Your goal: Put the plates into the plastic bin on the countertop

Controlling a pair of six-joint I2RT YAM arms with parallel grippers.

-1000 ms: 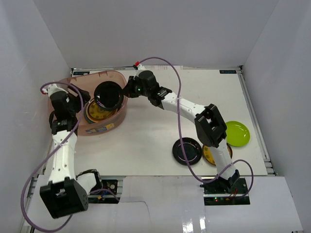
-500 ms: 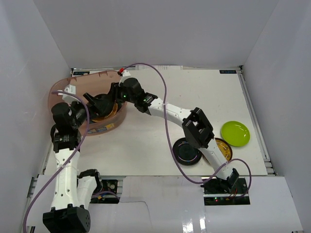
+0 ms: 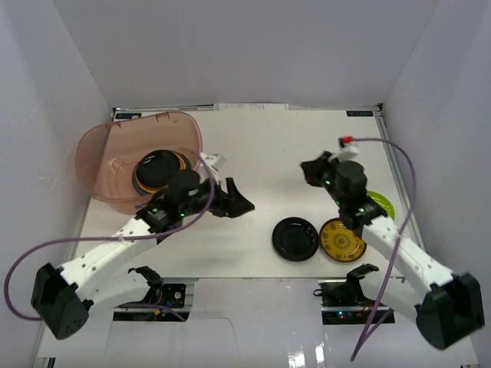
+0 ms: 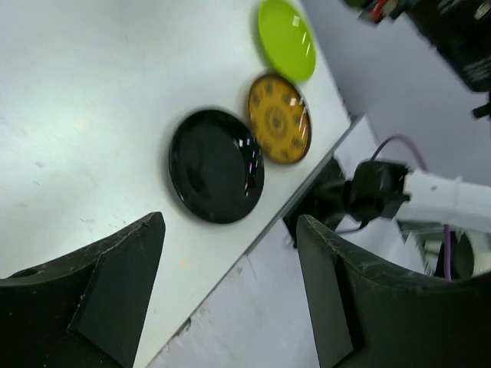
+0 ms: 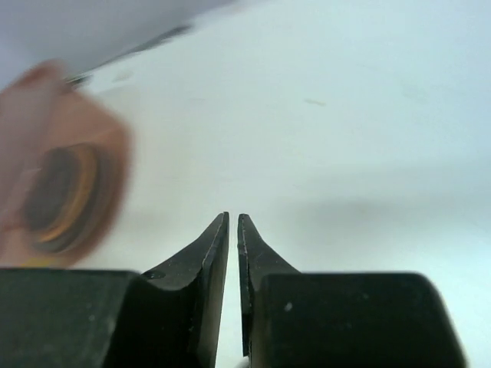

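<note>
I can read no text, number, brand or sign in any of the three views. On the far edge of the worktop (image 3: pixel 268 153) I see a small dark sticker (image 3: pixel 359 113) near the right corner and a second sticker (image 3: pixel 126 115) near the left corner. Both may carry some print, but it is too small for me to read. The gold-patterned plate (image 4: pixel 278 119) has a ring of dark ornaments around its middle, and I cannot make out any letters in them.
</note>
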